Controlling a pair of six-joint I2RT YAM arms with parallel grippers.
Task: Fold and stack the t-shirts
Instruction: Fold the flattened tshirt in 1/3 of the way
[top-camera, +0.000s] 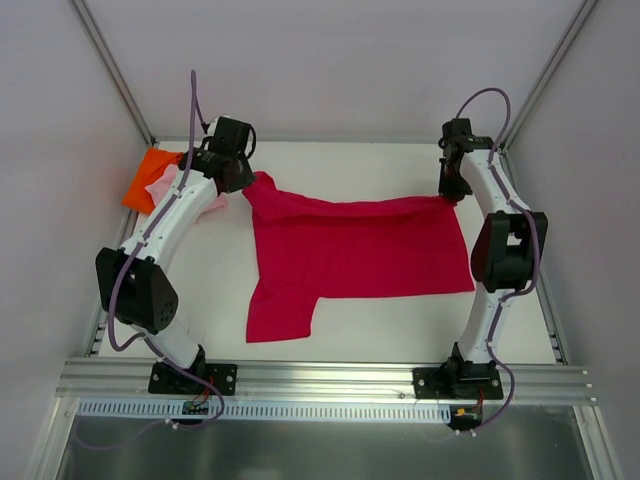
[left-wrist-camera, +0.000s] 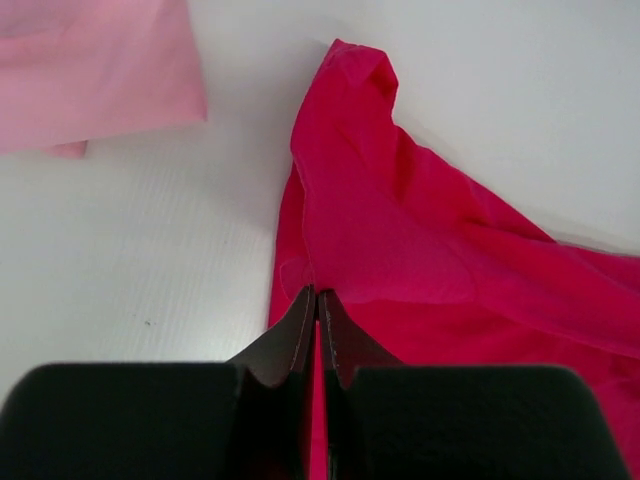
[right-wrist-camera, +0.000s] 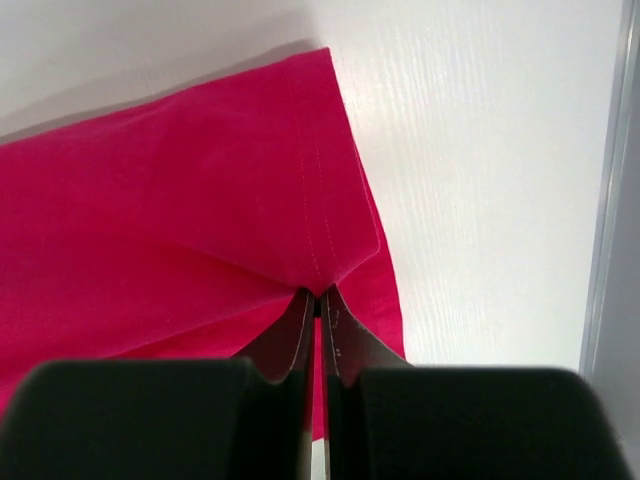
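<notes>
Nearest to me, the two arm bases stand on the metal rail (top-camera: 320, 375) at the near edge of the white worktop (top-camera: 400, 325). Just beyond them lies the large crimson cloth t-shirt (top-camera: 350, 250). It is spread mostly flat across the middle of the worktop, and one sleeve-like flap reaches toward the near left side. Farther away, both tools are at the far edge of this shirt. The left tool (left-wrist-camera: 317, 300) is closed tight on the far left corner of the crimson cloth, which rises in a small wrinkled peak in front of its fingers. The right tool (right-wrist-camera: 318, 298) is closed tight too and pinches the hemmed far right corner; the double stitching of the hem is clear in the right wrist view. Between the two grips the far edge runs nearly straight, with soft creases. In the far left corner of the worktop, behind the left arm, the small light pink cloth t-shirt (left-wrist-camera: 90, 70) lies as a folded bundle, near the crimson shirt but apart from it. The bright orange cloth t-shirt (top-camera: 148, 172) touches the pink one on its left; the pink one lies partly on top.
</notes>
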